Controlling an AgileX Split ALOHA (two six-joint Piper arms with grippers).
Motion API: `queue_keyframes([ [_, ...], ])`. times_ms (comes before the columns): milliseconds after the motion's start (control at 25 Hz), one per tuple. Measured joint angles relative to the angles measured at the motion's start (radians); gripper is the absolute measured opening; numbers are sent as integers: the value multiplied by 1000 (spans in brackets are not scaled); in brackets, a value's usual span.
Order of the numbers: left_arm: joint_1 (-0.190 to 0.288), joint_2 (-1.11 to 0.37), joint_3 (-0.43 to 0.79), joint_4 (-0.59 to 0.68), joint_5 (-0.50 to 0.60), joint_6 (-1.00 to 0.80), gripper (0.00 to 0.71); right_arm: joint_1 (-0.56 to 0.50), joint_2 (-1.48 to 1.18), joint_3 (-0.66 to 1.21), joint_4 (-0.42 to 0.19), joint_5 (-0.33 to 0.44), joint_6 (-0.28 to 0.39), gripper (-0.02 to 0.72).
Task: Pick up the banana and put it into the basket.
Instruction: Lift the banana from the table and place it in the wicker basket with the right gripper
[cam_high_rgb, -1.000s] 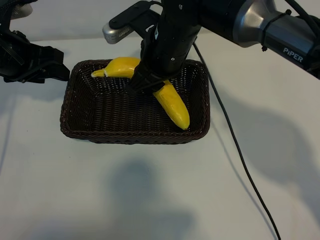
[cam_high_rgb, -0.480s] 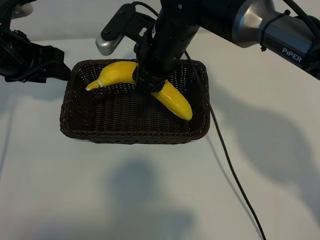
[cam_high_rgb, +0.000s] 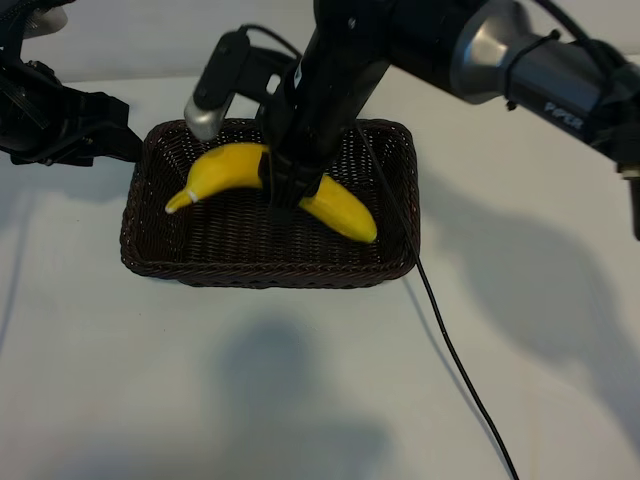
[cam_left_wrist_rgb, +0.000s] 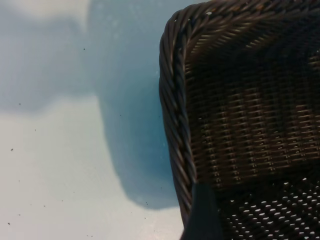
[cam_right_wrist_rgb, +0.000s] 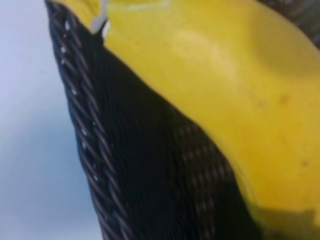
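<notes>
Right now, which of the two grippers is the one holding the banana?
The right gripper, held above the basket, is clamped around the banana. The left gripper sits outside the basket's rim, holding nothing.

Bright overhead light throws soft arm shadows across the table (cam_high_rgb: 300, 400); the right wrist view is blurred.
</notes>
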Motion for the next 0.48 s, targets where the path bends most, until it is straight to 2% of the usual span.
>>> queue_keyframes([
  [480, 0, 0, 0, 0, 0, 4, 589, 1, 23, 0, 24, -39, -61, 411],
])
